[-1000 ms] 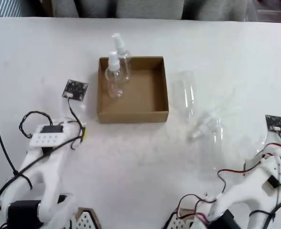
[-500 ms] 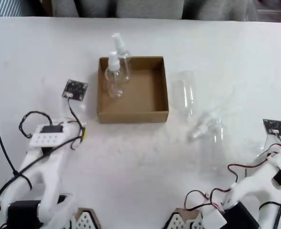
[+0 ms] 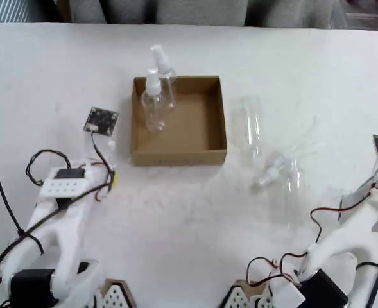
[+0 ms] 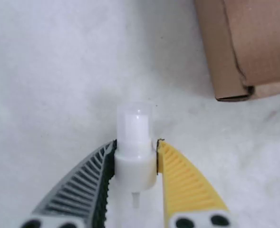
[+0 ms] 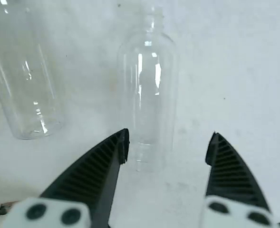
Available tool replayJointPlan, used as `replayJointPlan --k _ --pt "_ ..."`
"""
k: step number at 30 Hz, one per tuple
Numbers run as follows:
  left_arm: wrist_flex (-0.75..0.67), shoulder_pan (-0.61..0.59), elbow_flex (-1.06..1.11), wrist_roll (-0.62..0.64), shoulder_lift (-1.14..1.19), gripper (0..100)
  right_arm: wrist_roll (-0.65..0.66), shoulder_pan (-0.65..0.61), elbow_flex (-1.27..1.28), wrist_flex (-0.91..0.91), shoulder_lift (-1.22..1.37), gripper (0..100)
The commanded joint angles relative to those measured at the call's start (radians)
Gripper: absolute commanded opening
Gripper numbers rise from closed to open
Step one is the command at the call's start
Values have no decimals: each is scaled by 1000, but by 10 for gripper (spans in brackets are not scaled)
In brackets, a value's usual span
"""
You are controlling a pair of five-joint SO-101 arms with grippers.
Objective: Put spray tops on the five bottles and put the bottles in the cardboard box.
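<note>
Left claw (image 4: 135, 143): ribbed fingers, one grey, one yellow, clamped on white plastic spray top (image 4: 135, 159) with round collar and translucent cap, just short of cardboard box (image 4: 244, 47) corner. Right claw (image 5: 168, 140): black ribbed jaws spread wide either side of base of clear bottle (image 5: 147, 90), which lies uncapped and untouched. Second clear bottle (image 5: 28, 90) lies beside it, both right of box. Two loose spray tops lie among them. Two capped: first capped bottle (image 3: 152, 106) inside box, second capped bottle (image 3: 163, 64) at box's far wall.

White arms (image 3: 60, 221), red-black cables (image 3: 47, 153), grey-and-yellow left pincer (image 4: 136, 142), black right pincer (image 5: 169, 134)
</note>
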Motion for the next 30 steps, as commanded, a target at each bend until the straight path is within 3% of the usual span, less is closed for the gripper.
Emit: replayJointPlan --k 1,7,16,30 --pt "-20 7 -3 0 -38 20 -78 -39 -51 4 -4 224" --pt "-20 7 -3 -2 -38 20 -195 -77 -48 -30 -2 286" --pt "-20 -13 -3 -3 -38 20 -196 -105 98 -262 -2 305" --pt "-20 -13 -3 -2 -38 20 -196 -170 75 -288 116 304"
